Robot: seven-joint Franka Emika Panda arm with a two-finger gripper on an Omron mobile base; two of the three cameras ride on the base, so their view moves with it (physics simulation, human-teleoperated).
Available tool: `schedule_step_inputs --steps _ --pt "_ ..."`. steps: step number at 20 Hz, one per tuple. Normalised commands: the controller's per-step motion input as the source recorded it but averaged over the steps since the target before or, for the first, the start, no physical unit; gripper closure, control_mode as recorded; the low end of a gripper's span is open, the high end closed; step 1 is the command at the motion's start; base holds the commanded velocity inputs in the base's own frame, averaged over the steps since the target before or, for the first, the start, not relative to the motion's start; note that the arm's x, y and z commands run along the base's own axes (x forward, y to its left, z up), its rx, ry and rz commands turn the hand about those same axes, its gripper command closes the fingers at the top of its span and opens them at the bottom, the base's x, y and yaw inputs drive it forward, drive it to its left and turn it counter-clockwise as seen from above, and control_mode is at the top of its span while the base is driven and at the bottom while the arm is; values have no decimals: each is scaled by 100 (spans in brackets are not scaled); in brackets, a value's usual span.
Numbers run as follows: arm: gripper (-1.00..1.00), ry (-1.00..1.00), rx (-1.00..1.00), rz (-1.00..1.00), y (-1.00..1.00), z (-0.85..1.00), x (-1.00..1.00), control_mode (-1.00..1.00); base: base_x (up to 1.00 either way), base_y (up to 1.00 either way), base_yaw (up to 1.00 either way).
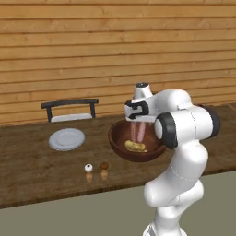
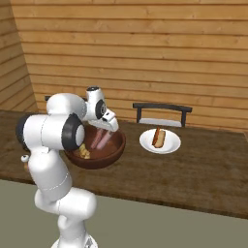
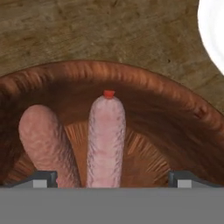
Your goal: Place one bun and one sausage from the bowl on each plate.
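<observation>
The dark wooden bowl (image 1: 114, 140) (image 2: 104, 157) (image 3: 144, 79) stands on the table with my gripper (image 1: 137, 126) (image 2: 102, 132) (image 3: 113, 179) lowered into it, open. Two pinkish sausages lie side by side in it. One sausage (image 3: 106, 140) (image 1: 139, 132) lies between my fingertips (image 3: 43, 178), untouched; the other sausage (image 3: 46, 144) is close to the left tip. A yellowish bun (image 1: 136, 146) (image 2: 85, 152) rests on the bowl's floor. The left plate (image 1: 67, 138) is bare. The right plate (image 2: 170, 144) (image 3: 214, 30) carries a tan bun (image 2: 159, 138) with an orange-brown sausage in it.
A white shaker (image 1: 88, 168) and a brown shaker (image 1: 104, 166) stand near the table's front edge, between the left plate and the bowl. One dark chair (image 1: 69, 109) stands behind the left plate, another chair (image 2: 162, 113) behind the right plate. A wooden wall runs behind.
</observation>
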Motion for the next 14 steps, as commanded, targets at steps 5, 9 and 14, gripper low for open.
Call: schedule_step_inputs --steps 5,9,14 --pt "-100 0 1 0 3 -45 6 -100 0 0 0" --pt "-100 0 1 0 0 -30 -20 -100 0 0 0" --pt "-100 0 0 -1 -6 -15 -36 -100 0 0 0"
